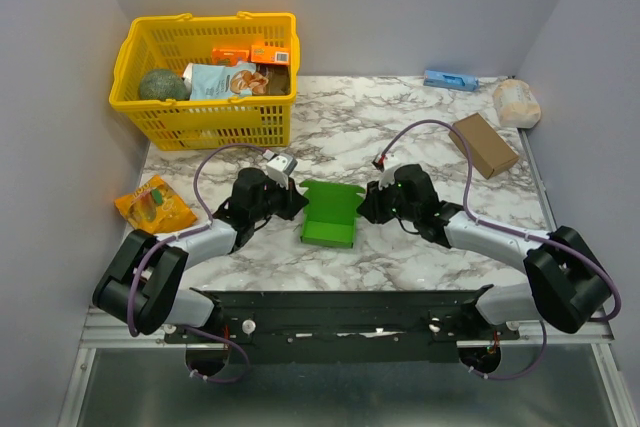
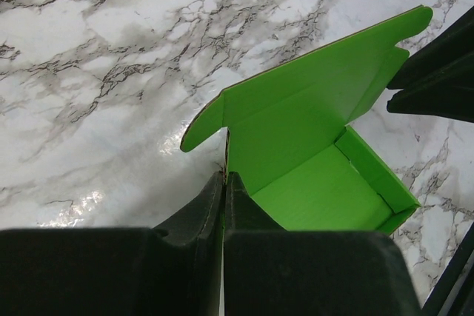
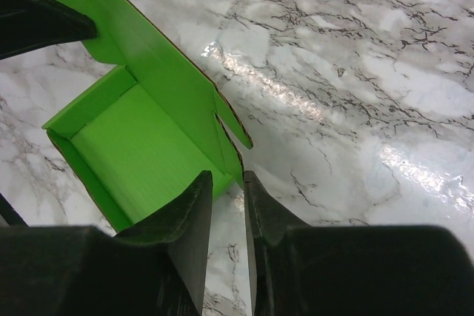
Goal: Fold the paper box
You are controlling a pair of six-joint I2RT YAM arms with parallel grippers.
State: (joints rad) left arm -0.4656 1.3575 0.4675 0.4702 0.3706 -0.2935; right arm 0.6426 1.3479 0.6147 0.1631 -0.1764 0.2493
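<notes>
One green paper box point(image 1: 330, 215) sits open on the worktop point(image 1: 420, 147) between two claws. Only the wrist views show the left claw point(image 2: 224, 177) pinched on one side flap of the lid, the right claw point(image 3: 228, 177) straddling the other, fingers apart.

The left arm point(image 1: 215, 235) and the right arm point(image 1: 480, 232) both reach forward, low, with the wrists turned inward toward each other. The left gripper point(image 2: 224, 181) has its fingers pressed together on one side flap of the paper box's lid. The right gripper point(image 3: 227, 183) holds its jaws a little apart, with the opposite flap between them.
</notes>
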